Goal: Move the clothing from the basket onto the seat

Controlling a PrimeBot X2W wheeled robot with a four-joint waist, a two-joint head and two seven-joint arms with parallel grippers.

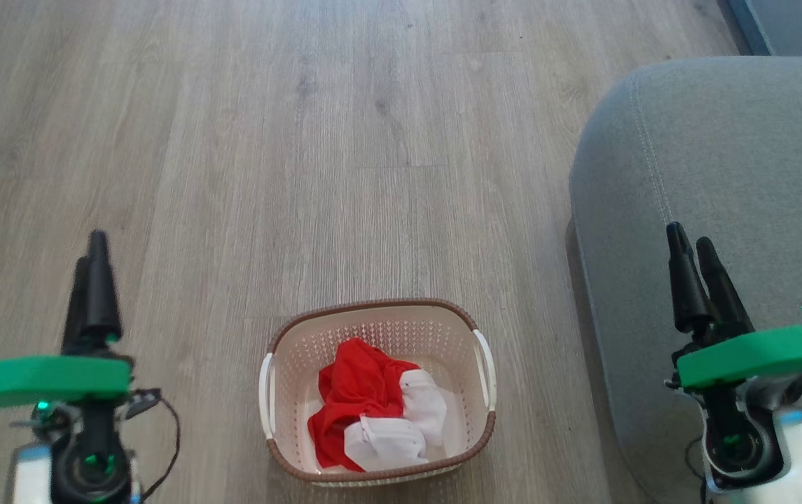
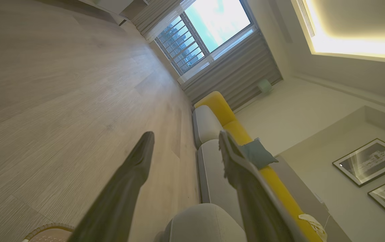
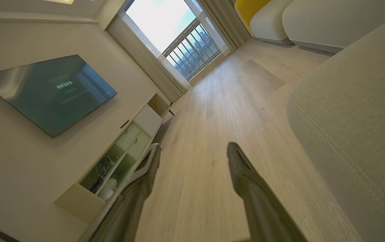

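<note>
The cream basket (image 1: 474, 353) with a brown rim stands on the wooden floor at the bottom middle of the head view. Red and white clothing (image 1: 362, 399) lies bunched inside it. The grey seat (image 1: 730, 161) fills the right side, its rounded corner and stitched seam facing the basket. My left gripper (image 1: 90, 250) is raised at the lower left, open and holding nothing, well to the left of the basket. My right gripper (image 1: 691, 246) is raised over the seat's front part, open and holding nothing. In the wrist views the left gripper (image 2: 185, 140) and the right gripper (image 3: 194, 151) both have their fingers spread apart.
Bare wooden floor (image 1: 302, 140) stretches ahead of and around the basket. The left wrist view shows a sliver of the basket rim (image 2: 49, 228) and a grey and yellow sofa (image 2: 219, 114). A wall-mounted TV (image 3: 47, 90) and a low cabinet (image 3: 125, 148) appear in the right wrist view.
</note>
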